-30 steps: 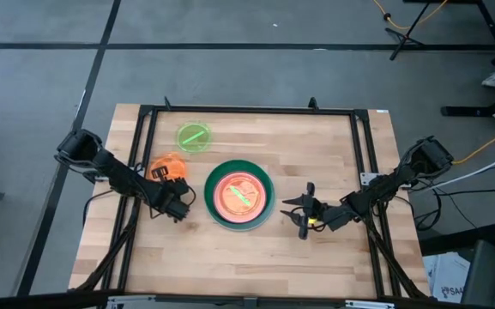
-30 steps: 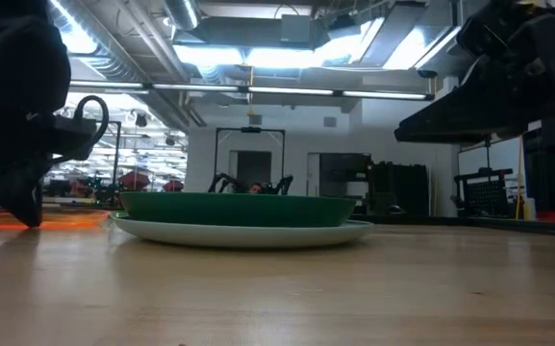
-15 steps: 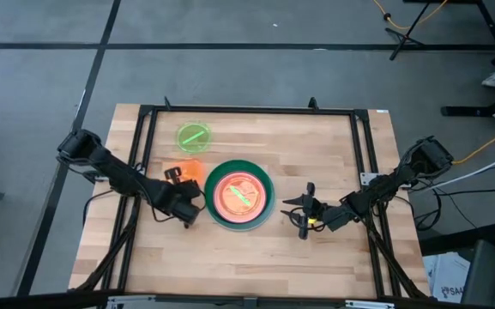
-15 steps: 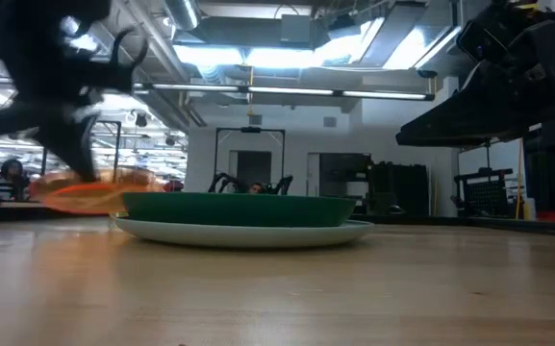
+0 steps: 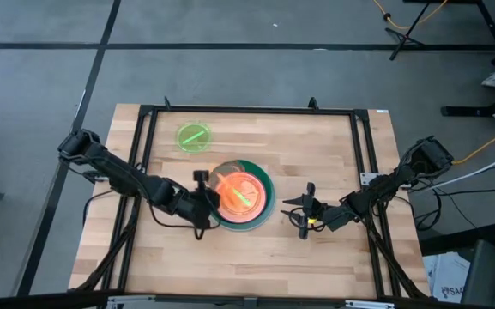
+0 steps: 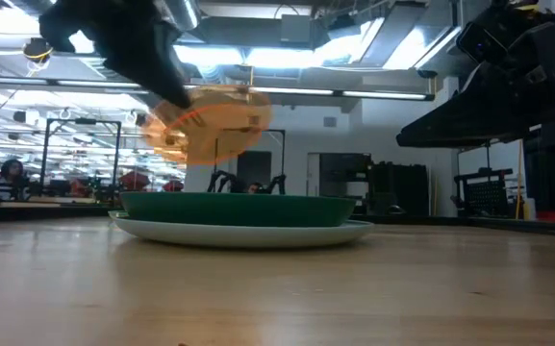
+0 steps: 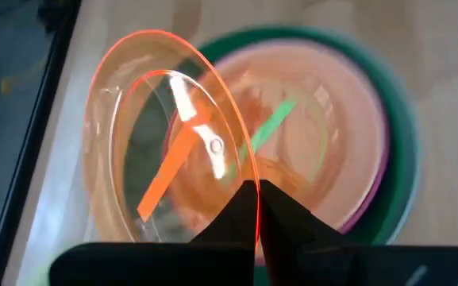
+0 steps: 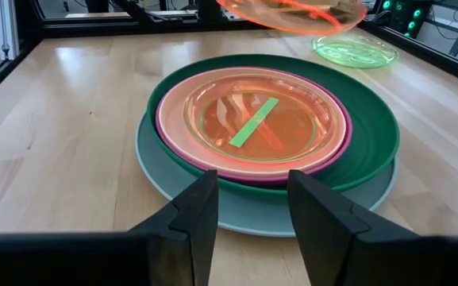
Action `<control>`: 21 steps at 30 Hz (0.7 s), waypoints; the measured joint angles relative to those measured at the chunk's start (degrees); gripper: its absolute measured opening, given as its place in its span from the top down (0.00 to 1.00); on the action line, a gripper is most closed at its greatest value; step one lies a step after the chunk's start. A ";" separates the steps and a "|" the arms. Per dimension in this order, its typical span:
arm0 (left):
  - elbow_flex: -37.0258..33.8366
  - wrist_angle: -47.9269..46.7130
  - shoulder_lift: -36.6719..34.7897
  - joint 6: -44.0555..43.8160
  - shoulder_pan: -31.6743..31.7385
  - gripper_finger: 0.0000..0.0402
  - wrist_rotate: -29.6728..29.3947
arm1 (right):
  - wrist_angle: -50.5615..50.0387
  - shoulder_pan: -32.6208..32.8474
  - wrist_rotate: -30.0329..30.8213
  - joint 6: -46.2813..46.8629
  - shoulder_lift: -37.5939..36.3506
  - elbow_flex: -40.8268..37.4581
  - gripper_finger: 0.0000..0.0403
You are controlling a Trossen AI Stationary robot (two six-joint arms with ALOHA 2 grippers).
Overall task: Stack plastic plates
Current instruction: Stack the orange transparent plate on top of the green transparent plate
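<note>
Now lifted clear of the table (image 5: 333,249) and carried in over the stack's (image 5: 241,195) left edge: orange plate (image 5: 224,182), tilted, pinched at its rim by the left claw (image 5: 206,202), fingers closed on it in the left wrist view. A second ago lying flat on the wood left of the stack; half a second ago just off the surface and beside the rim. Seen from table height, hanging well above the green plate (image 6: 234,208), not touching. Likely next: levelling it and releasing onto the pink plate (image 8: 264,119) on top, which carries a green strip. Risk of a skewed landing, judging by the tilt.

Still to stack: neon green plate (image 5: 194,137), alone near the far left corner, apart from the rest. Stack itself, bottom up in the right wrist view: pale blue (image 8: 181,179), green, magenta (image 8: 169,127), pink. Right claw (image 5: 304,211) parked low just right of the stack, fingers apart, holding nothing, unmoved across the second.

Underneath: bare light wooden tabletop inside a black frame. Beyond: grey floor, ceiling lights, dark equipment racks, cables and a stand leg at the far right.
</note>
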 joint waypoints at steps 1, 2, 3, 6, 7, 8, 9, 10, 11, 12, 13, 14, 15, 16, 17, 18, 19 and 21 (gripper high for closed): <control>0.01 2.05 0.34 2.19 0.00 1.00 0.30 | -0.02 0.00 -0.02 0.00 0.00 0.00 0.64; 0.01 3.59 0.81 4.17 0.03 1.00 0.71 | -0.09 0.00 -0.02 0.00 0.00 0.00 0.64; 0.01 5.08 1.36 5.97 0.07 1.00 1.30 | -0.13 0.00 -0.02 0.00 0.00 0.00 0.64; 0.04 10.34 3.67 10.09 0.43 1.00 3.17 | -0.15 0.00 -0.02 -0.01 0.00 0.00 0.64; 0.04 11.69 4.81 11.10 0.54 1.00 4.08 | -0.15 0.00 0.00 0.00 0.00 0.00 0.64; 0.04 13.09 5.95 11.94 0.76 1.00 5.39 | -0.20 0.00 0.00 0.00 0.00 0.00 0.64; 0.04 14.41 7.14 12.82 0.91 1.00 6.74 | -0.22 0.00 0.00 0.00 0.00 0.00 0.64; 0.04 15.43 8.24 13.02 1.01 1.00 8.05 | -0.21 0.00 -0.02 0.00 0.00 0.00 0.64; 0.04 16.13 9.34 13.05 1.16 1.00 9.07 | -0.21 0.00 -0.01 0.00 0.00 0.00 0.64; 0.04 16.49 10.34 13.02 1.27 1.00 9.73 | -0.24 0.00 -0.01 0.00 0.00 0.00 0.64; 0.04 16.46 11.29 13.02 1.31 0.99 10.03 | -0.24 0.00 -0.02 0.00 0.00 0.00 0.64; 0.04 16.30 12.20 13.00 1.36 0.99 10.10 | -0.24 0.00 0.00 0.00 0.00 0.00 0.64; 0.04 16.29 12.94 13.00 1.38 0.99 10.09 | -0.24 0.00 0.00 0.00 0.00 0.00 0.64; 0.04 16.30 13.60 13.02 1.38 0.99 10.08 | -0.25 0.00 -0.01 0.00 0.00 0.00 0.64; 0.04 16.31 14.14 13.05 1.38 0.99 10.07 | -0.28 0.00 0.00 0.00 0.00 0.00 0.64; 0.04 16.33 14.56 13.05 1.38 0.98 9.94 | -0.28 0.00 0.00 0.00 0.00 0.00 0.64; 0.04 16.32 14.97 13.05 1.38 0.98 9.60 | -0.26 0.00 -0.02 0.00 0.00 0.00 0.64; 0.04 16.16 15.36 13.05 1.36 0.97 9.04 | -0.27 0.00 -0.02 0.16 0.00 0.00 0.64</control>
